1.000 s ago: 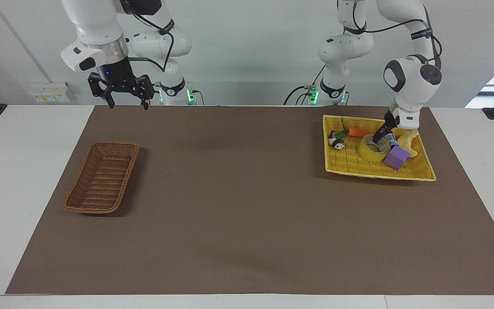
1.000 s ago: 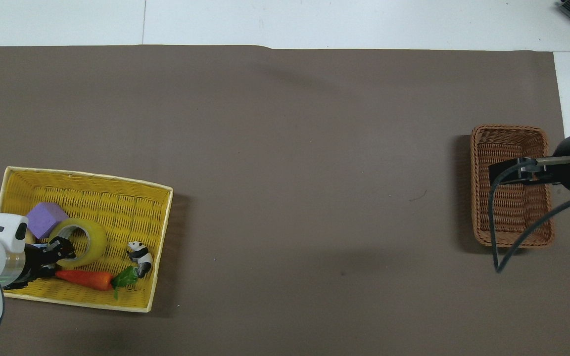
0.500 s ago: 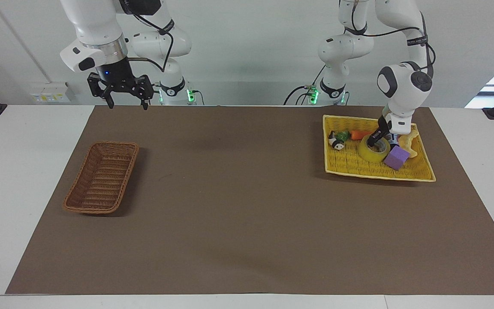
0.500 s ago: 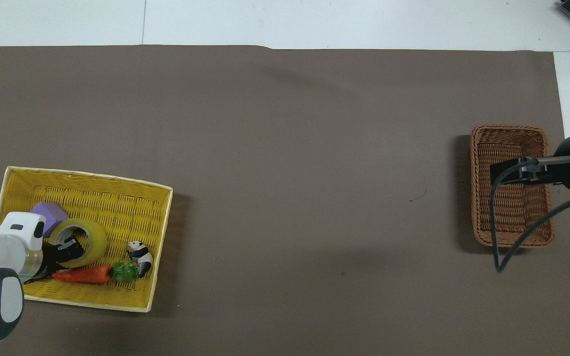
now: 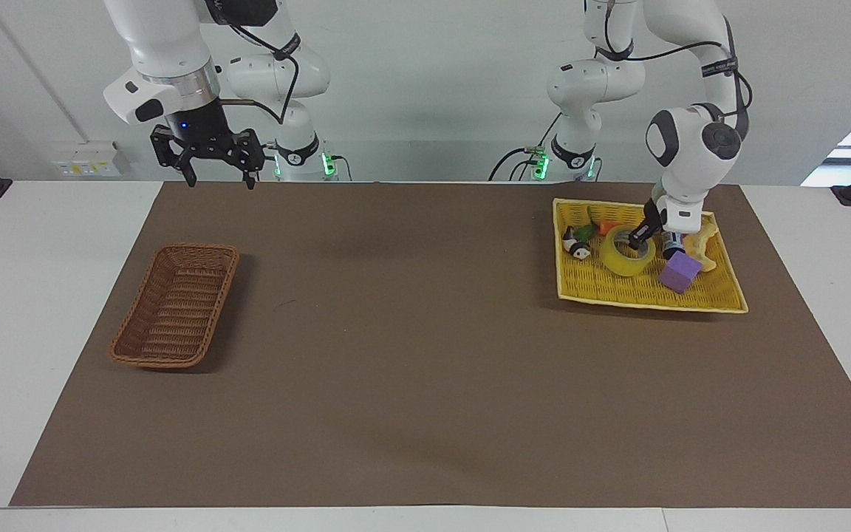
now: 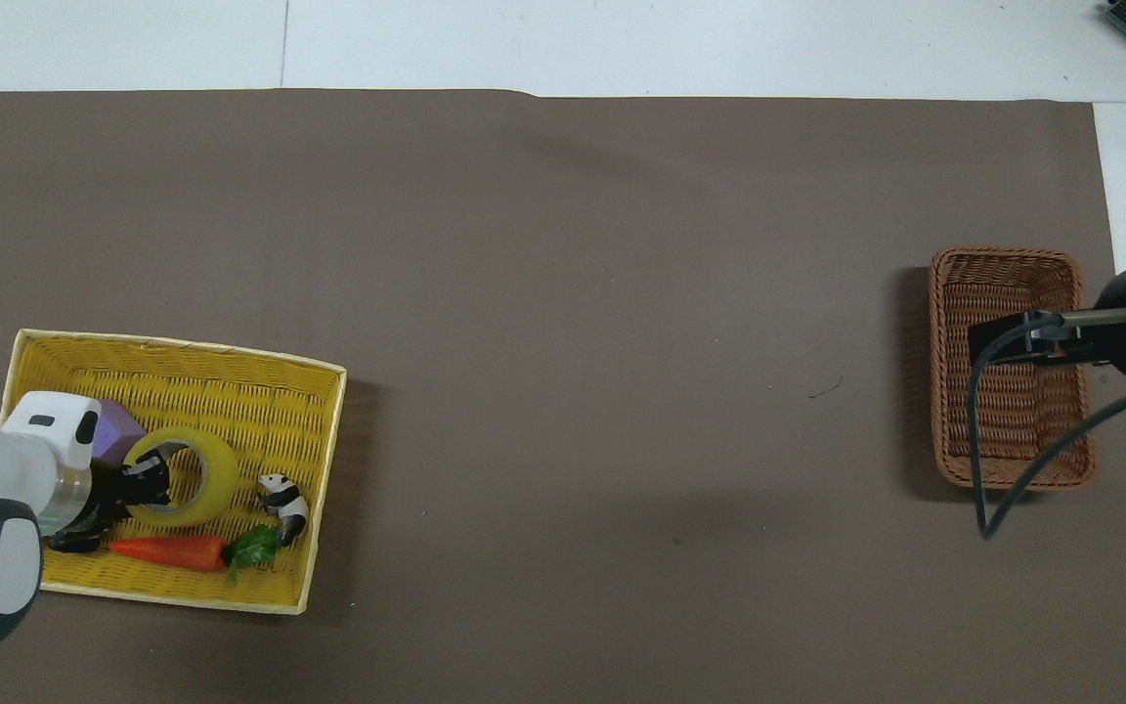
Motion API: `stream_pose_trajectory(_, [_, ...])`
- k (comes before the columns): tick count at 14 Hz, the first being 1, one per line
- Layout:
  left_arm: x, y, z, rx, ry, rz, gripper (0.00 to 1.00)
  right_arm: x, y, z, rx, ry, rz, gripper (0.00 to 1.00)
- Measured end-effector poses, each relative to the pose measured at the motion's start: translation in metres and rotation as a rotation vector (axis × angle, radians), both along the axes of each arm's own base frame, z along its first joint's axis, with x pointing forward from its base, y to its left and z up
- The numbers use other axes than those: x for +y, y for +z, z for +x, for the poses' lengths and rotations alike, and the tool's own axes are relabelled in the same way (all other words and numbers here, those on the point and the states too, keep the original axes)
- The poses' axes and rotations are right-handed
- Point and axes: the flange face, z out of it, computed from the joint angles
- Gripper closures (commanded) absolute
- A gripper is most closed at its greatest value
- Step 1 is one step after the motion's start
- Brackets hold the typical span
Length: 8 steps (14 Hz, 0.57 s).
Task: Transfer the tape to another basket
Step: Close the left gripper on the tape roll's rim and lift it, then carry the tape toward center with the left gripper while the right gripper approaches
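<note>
One roll concerns us here: the tape [image 5: 626, 254], a thick yellow ring, lies in the yellow tray [image 5: 721, 301] at the left arm's end of the table. We see the left gripper [image 5: 649, 232] clamped on the tape's rim, one finger inside the ring's hole and the other against its outer side; in the overhead view the same grip shows at the ring's edge [image 6: 147, 481].

Just beside the tape in the tray we find a purple cube [image 5: 679, 271], a small panda figure [image 5: 579, 250] and an orange carrot [image 6: 168, 550] with green leaves, the carrot nearer to the robots than the tape.

The brown basket [image 5: 174, 305] stands well apart, at the right arm's end of the table.

The right gripper [image 5: 217, 178] hangs in the air over the table near the brown basket, its fingers spread apart and holding nothing; that arm waits.
</note>
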Motion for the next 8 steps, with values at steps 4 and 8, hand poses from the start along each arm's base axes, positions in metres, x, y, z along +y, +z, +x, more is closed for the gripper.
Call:
stream_pose_trajectory(4, [0.002, 0.081, 0.036, -0.048, -0.002, 0.003, 1.0, 0.003, -0.001, 0.0, 0.002, -0.002, 0.049, 0.0])
stream_pose_trajectory(8, [-0.017, 0.137, 0.065, -0.087, -0.064, 0.001, 1.0, 0.011, -0.006, -0.001, 0.02, -0.005, 0.132, 0.0])
